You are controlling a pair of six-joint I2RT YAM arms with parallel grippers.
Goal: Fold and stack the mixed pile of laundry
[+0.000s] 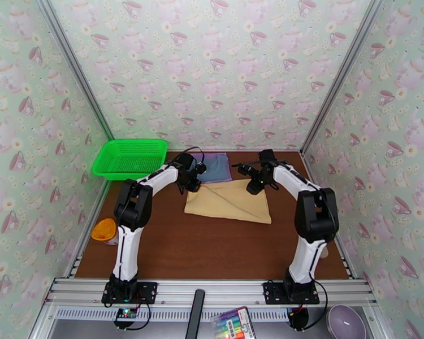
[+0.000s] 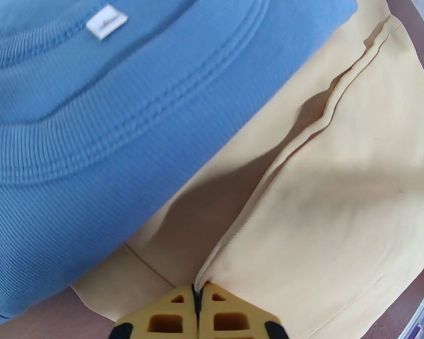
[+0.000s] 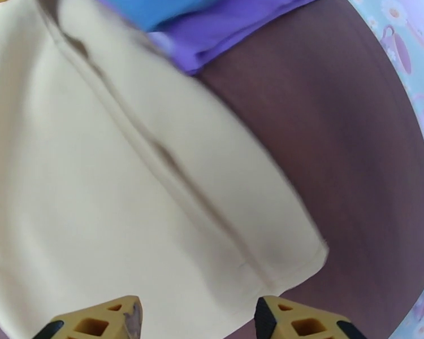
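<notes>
A tan-yellow shirt [image 1: 229,201] lies folded on the brown table, its far edge against the folded slate-blue shirt [image 1: 213,168]. That blue shirt rests on the purple T-shirt [image 1: 230,165], of which just an edge sticks out. My left gripper [image 1: 193,184] is at the tan shirt's far left corner. In the left wrist view its fingertips [image 2: 198,300] are shut on a raised fold of the tan shirt [image 2: 325,210], beside the blue shirt [image 2: 99,108]. My right gripper [image 1: 252,185] hovers over the far right corner, open [image 3: 198,323] above the tan shirt [image 3: 99,182], nothing between its fingers.
A green mesh basket [image 1: 130,158] stands at the far left corner. An orange-lidded cup [image 1: 106,231] sits at the table's left edge. A marker pack [image 1: 234,322] and a purple bowl [image 1: 345,322] lie below the front rail. Patterned walls close in three sides.
</notes>
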